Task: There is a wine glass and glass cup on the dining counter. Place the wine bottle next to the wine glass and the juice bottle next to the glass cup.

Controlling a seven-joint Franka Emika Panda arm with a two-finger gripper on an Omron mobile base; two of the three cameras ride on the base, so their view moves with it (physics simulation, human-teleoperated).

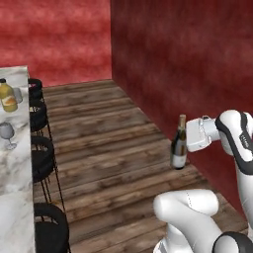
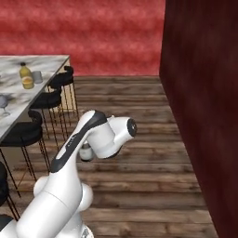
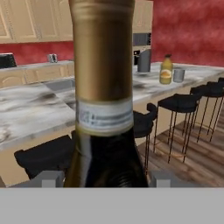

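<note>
Pincer (image 1: 190,140) clamped on wine bottle (image 1: 179,146), bottle upright over floor; wine glass (image 1: 6,133) on tabletop (image 1: 17,197) lies approx 9 o'clock, well apart.

**Dark bottle, red walls**

The wine bottle (image 1: 179,148) is dark glass with a gold-tan top and pale label. The juice bottle (image 1: 7,96) is yellow-orange. The worktop (image 1: 12,168) is white-grey marble, brown-veined. Stools (image 1: 41,158) are black; the floor (image 1: 113,148) is brown wood.
</note>
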